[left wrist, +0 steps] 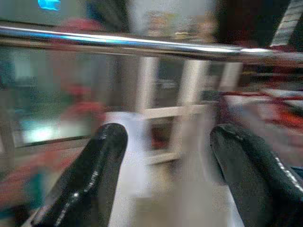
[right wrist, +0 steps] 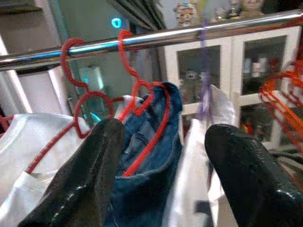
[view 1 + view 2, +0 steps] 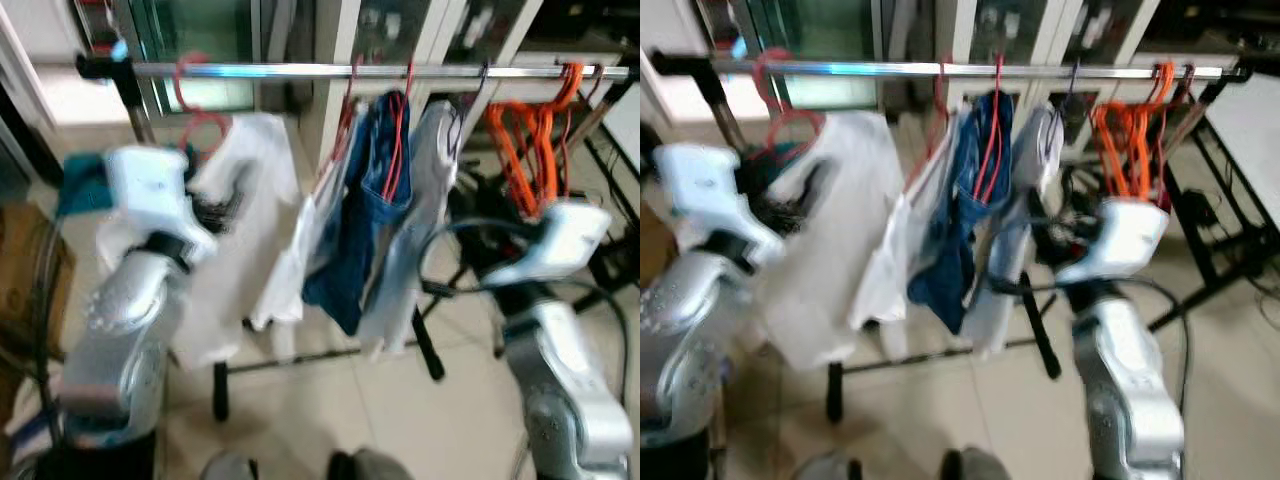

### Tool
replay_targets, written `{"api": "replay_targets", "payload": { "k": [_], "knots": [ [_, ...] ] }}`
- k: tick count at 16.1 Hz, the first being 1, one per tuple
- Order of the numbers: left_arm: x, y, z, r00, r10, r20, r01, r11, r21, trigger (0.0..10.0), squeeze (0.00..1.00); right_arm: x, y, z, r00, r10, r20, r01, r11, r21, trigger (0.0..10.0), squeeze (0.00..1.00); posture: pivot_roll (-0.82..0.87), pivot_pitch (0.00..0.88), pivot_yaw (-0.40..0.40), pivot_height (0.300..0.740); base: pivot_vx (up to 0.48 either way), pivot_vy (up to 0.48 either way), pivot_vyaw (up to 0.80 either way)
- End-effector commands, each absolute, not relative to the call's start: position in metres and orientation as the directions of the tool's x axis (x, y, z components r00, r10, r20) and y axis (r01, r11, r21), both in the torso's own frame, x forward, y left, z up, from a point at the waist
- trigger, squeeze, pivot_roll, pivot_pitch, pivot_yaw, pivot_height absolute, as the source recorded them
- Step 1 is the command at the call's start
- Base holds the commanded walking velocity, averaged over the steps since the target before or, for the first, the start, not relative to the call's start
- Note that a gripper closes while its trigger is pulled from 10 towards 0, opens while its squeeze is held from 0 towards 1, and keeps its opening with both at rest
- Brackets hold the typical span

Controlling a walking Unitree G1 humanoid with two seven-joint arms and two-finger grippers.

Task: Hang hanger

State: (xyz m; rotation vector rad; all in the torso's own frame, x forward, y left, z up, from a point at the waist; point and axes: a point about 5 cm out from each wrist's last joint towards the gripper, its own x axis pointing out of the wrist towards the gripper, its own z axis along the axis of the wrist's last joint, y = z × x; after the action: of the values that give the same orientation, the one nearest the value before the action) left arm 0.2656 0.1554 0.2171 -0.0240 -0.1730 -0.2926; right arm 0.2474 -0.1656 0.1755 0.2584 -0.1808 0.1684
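Note:
A chrome rail [image 3: 400,71] runs across in front of me. On it hang a red hanger [image 3: 200,120] with a white shirt [image 3: 245,230], more red hangers carrying jeans [image 3: 365,220] and pale garments, and a bunch of bare orange hangers [image 3: 525,140]. My left gripper [image 1: 165,156] is raised just under the rail [image 1: 142,45], beside the white shirt, open with nothing between its fingers. My right gripper [image 2: 161,156] is open too, facing the jeans [image 2: 147,165] and red hanger hooks [image 2: 128,71] from a short way off. The head views are blurred.
The rack's black legs [image 3: 428,350] stand on a tiled floor. White glass-fronted cabinets [image 3: 340,40] are behind the rail. A cardboard box [image 3: 25,270] sits at my left, and a black stand with cables [image 3: 1200,250] at the right.

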Motion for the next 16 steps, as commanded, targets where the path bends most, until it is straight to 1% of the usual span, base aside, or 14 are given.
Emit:
{"api": "replay_targets", "payload": {
  "k": [1,2,4,5,6,8,9,10,12,13,16],
  "knots": [
    [0.268,0.151,0.224,0.921,-0.35,0.171,0.35,0.936,0.029,10.0,1.0,0.246,-0.162,0.188,0.947,0.192,0.257,-0.249,0.945,0.21,10.0,1.0,0.04,0.077,-0.069,0.74,0.0,0.0,0.0],
    [0.273,0.148,0.225,0.914,-0.378,0.149,0.374,0.926,0.057,10.0,1.0,0.247,-0.162,0.19,0.941,0.221,0.257,-0.272,0.944,0.188,10.0,1.0,0.04,0.074,-0.069,0.74,0.0,0.0,0.0],
    [0.284,0.142,0.228,0.909,-0.395,0.132,0.39,0.919,0.059,10.0,1.0,0.248,-0.162,0.189,0.937,0.259,0.235,-0.305,0.933,0.189,10.0,1.0,0.04,0.065,-0.073,0.74,0.0,0.0,0.0],
    [0.292,0.141,0.228,0.913,-0.391,0.114,0.385,0.92,0.069,10.0,1.0,0.248,-0.16,0.184,0.931,0.32,0.178,-0.353,0.915,0.198,10.0,1.0,0.05,0.061,-0.08,0.74,0.0,0.0,0.0],
    [0.312,0.138,0.225,0.919,-0.388,0.073,0.38,0.92,0.098,10.0,1.0,0.249,-0.159,0.172,0.911,0.406,0.073,-0.412,0.887,0.21,10.0,1.0,0.05,0.053,-0.083,0.74,0.0,0.0,0.0],
    [0.324,0.135,0.226,0.918,-0.395,0.044,0.389,0.915,0.104,10.0,1.0,0.253,-0.164,0.172,0.917,0.392,0.073,-0.399,0.891,0.218,10.0,1.0,0.04,0.052,-0.077,0.74,0.0,0.0,0.0],
    [0.324,0.135,0.226,0.918,-0.395,0.044,0.389,0.915,0.104,10.0,1.0,0.253,-0.164,0.172,0.917,0.392,0.073,-0.399,0.891,0.218,10.0,1.0,0.04,0.052,-0.077,0.74,0.0,0.0,0.0],
    [0.334,0.137,0.235,0.923,-0.383,0.049,0.376,0.921,0.105,10.0,1.0,0.256,-0.167,0.18,0.915,0.392,0.093,-0.403,0.893,0.202,10.0,1.0,0.02,0.048,-0.056,0.74,0.0,0.0,0.0],
    [0.337,0.145,0.244,0.927,-0.367,0.076,0.36,0.928,0.093,10.0,1.0,0.253,-0.161,0.186,0.88,0.461,0.112,-0.474,0.861,0.185,10.0,1.0,0.02,0.046,-0.055,0.74,0.0,0.0,0.0],
    [0.341,0.149,0.24,0.927,-0.37,0.053,0.365,0.927,0.09,10.0,1.0,0.251,-0.157,0.183,0.871,0.482,0.097,-0.492,0.848,0.198,10.0,1.0,0.03,0.051,-0.068,0.74,0.0,0.0,0.0],
    [0.348,0.154,0.241,0.931,-0.363,0.035,0.356,0.925,0.133,10.0,1.0,0.25,-0.149,0.18,0.854,0.518,0.05,-0.517,0.833,0.196,10.0,1.0,0.02,0.051,-0.056,0.74,0.0,0.0,0.0]
  ]
}}
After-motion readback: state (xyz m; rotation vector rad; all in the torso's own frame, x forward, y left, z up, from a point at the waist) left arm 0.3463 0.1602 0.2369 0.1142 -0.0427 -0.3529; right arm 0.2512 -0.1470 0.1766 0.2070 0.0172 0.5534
